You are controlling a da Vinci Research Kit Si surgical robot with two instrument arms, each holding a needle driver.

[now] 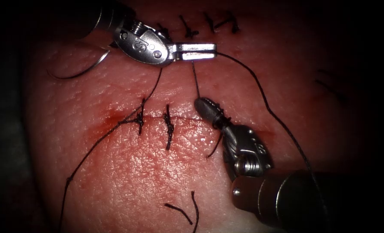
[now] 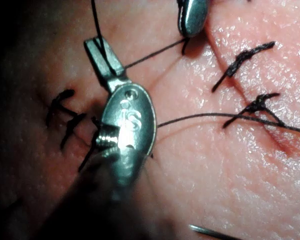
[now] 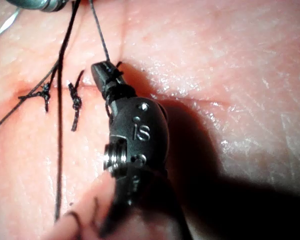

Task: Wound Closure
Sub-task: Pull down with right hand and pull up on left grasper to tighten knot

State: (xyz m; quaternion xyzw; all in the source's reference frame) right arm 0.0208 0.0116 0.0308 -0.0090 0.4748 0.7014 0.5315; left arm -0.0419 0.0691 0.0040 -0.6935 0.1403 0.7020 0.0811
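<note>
Endoscope view: left hand (image 1: pixel 196 50) was clamped shut on the thread (image 1: pixel 260 92) above the cut (image 1: pixel 187 121). Right hand (image 1: pixel 205 107) was closed with thread wrapped around it, right at the cut. Needle (image 1: pixel 82 69) lay loose on the tissue (image 1: pixel 148 172), upper left, not in it.

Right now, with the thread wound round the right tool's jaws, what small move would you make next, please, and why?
Probably ease the right tool toward the short thread tail beside it and take it: thread is wound round its shut jaws, the left tool grips the strand above, and the needle lies loose on the tissue.
</note>
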